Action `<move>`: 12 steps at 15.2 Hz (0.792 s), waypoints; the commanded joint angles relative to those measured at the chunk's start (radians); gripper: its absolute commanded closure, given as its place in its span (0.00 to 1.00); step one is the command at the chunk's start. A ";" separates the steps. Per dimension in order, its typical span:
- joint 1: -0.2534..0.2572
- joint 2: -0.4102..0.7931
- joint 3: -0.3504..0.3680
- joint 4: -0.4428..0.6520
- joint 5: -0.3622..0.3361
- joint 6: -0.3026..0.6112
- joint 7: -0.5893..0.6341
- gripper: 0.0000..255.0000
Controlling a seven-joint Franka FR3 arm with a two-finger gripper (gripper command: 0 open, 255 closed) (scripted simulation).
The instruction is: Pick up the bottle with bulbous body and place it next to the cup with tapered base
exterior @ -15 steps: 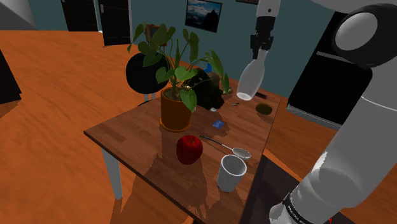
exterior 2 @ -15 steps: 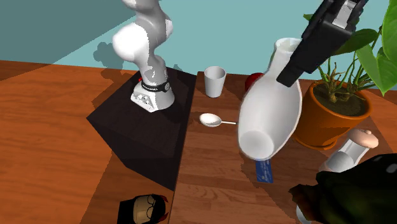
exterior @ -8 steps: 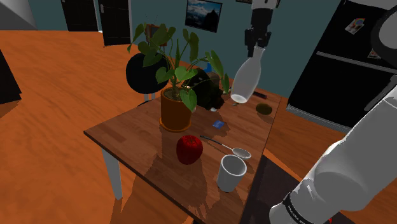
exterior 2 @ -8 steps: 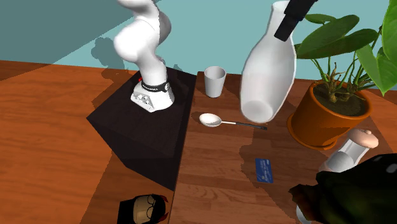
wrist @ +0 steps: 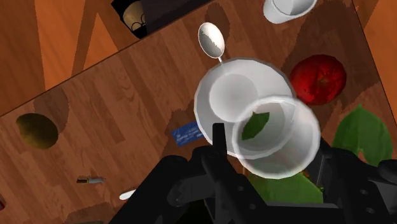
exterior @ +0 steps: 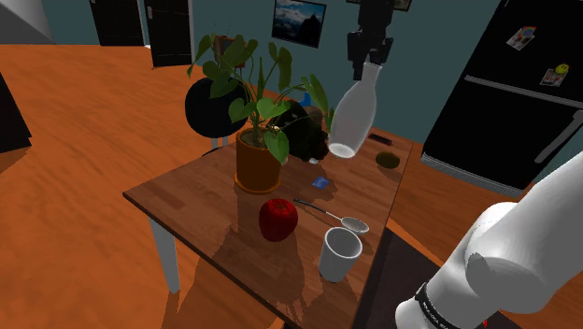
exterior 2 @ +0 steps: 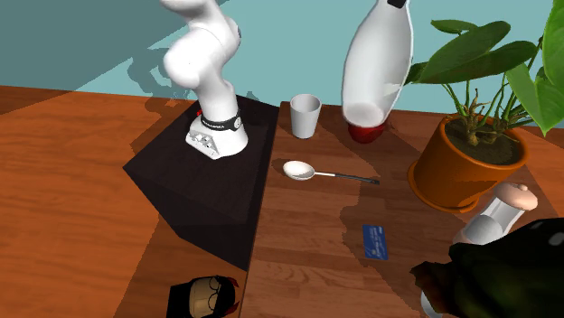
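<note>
The white bottle with a bulbous body (exterior: 348,117) hangs high above the table, tilted, base down. My gripper (exterior: 367,62) is shut on its narrow neck. In the second exterior view the bottle (exterior 2: 374,61) hovers over the red apple (exterior 2: 365,134), just to the right of the white tapered cup (exterior 2: 305,115). That cup (exterior: 338,254) stands near the table's front edge in the shoulder view. In the wrist view I look down the bottle (wrist: 236,95), with the gripper (wrist: 272,151) clasping its rim, the cup (wrist: 289,7) beyond it.
On the wooden table (exterior: 201,192) are a potted plant (exterior: 257,161), a red apple (exterior: 278,219), a spoon (exterior: 333,215), a blue card (exterior: 320,182), a brown fruit (exterior: 388,160) and a dark lump (exterior: 306,133). A black fridge (exterior: 500,103) stands at the shoulder view's right.
The gripper has carried the bottle higher and to the shoulder view's left. In the second exterior view it has moved away from the blue card toward the apple and cup.
</note>
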 commanded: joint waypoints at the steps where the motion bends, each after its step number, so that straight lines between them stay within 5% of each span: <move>1: 0.021 -0.028 0.033 -0.020 0.014 -0.008 0.059 1.00; 12: 0.121 -0.058 0.204 0.019 0.109 -0.067 0.353 1.00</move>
